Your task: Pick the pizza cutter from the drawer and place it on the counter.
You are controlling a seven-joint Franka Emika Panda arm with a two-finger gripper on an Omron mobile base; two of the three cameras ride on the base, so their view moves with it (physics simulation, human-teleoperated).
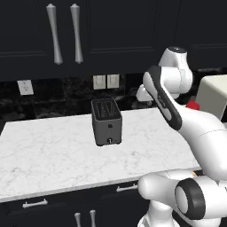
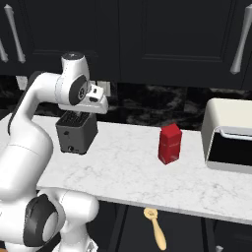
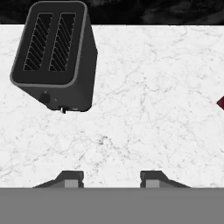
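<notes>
The pizza cutter (image 2: 155, 227), a slim tan tool with its small wheel at the far end, lies in the open dark drawer below the counter's front edge. The counter (image 2: 123, 170) (image 1: 48, 153) (image 3: 144, 92) is a white marble slab. My gripper (image 3: 111, 177) hangs above the counter beside the toaster, far from the pizza cutter. Its two dark fingertips stand well apart with bare marble between them. The hand (image 2: 97, 98) (image 1: 144, 94) is held high over the middle of the counter.
A black toaster (image 1: 106, 122) (image 2: 76, 130) (image 3: 54, 57) stands mid-counter. A red carton (image 2: 170, 142) (image 1: 191, 104) and a white boxy appliance (image 2: 229, 135) sit to the right. Dark cabinets with silver handles (image 1: 55, 33) hang above.
</notes>
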